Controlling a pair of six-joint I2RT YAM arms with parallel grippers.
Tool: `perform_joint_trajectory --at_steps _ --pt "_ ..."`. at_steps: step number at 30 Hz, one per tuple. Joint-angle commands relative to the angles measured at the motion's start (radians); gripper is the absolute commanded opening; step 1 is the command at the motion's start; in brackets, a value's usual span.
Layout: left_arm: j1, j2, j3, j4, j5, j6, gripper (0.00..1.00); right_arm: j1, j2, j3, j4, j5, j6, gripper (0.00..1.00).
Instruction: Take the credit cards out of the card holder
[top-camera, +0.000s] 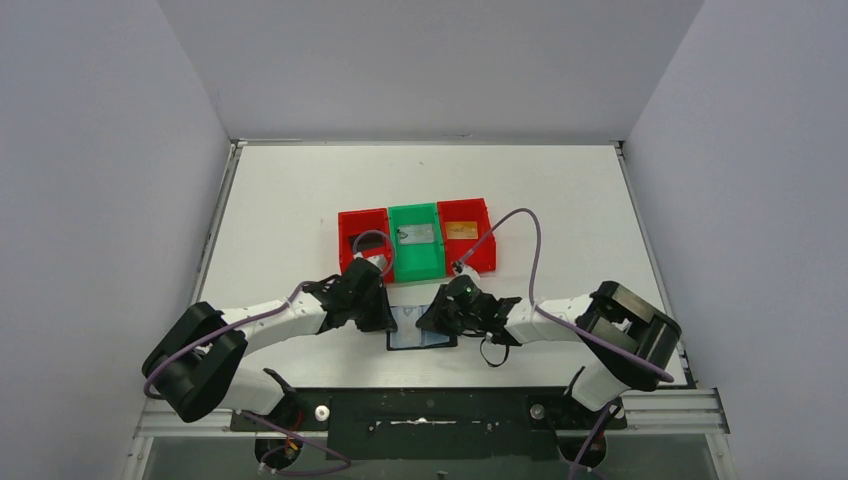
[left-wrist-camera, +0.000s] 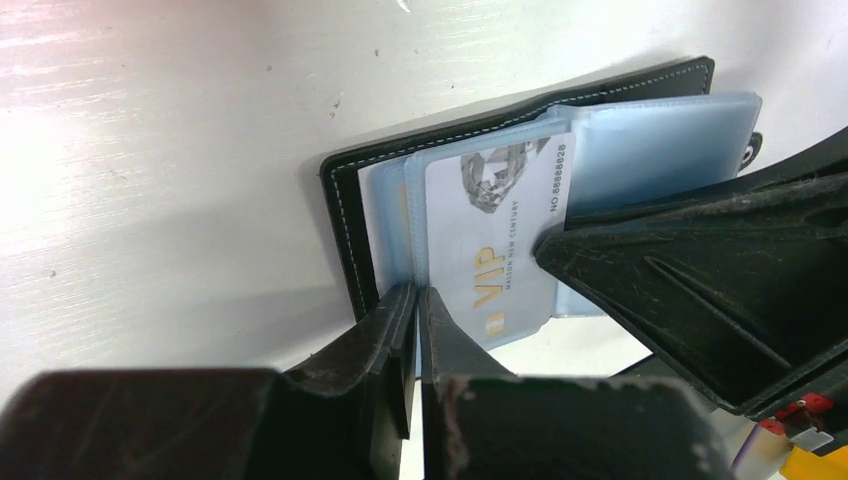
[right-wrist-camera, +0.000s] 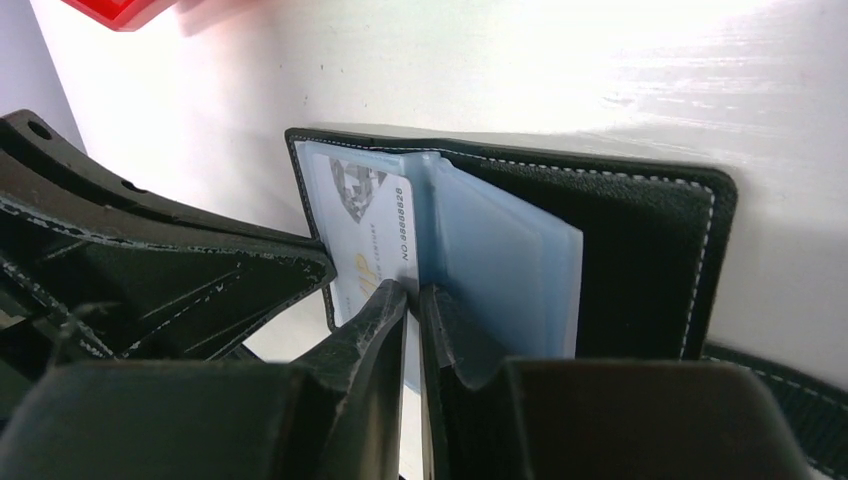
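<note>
Both jaws tight on card holder (left-wrist-camera: 345, 200)

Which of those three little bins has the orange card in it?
The red bin at the right end: an orange-gold card lies in it. The green middle bin holds a silver-grey card.

From above, the jaws hide part of both side edges of the open card holder (top-camera: 418, 337).
</note>
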Motion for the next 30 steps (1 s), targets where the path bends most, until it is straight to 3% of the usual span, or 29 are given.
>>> perform_joint_trajectory --at_steps 1,7,12,30 --pt "-0.007 0.024 -0.023 -0.059 -0.090 0.034 0.03 -0.009 -0.053 -0.028 0.073 -0.026 0.013 0.05" --pt "-0.007 0.032 -0.028 -0.053 -0.094 0.046 0.01 -0.027 -0.054 -0.064 0.121 -0.068 0.013 0.07" --pt "-0.007 0.041 -0.020 -0.059 -0.096 0.050 0.00 -0.037 -0.080 -0.112 0.172 -0.073 0.027 0.02" --pt "-0.006 0.054 0.002 -0.085 -0.112 0.056 0.00 -0.087 -0.138 -0.186 0.175 -0.132 -0.014 0.01"
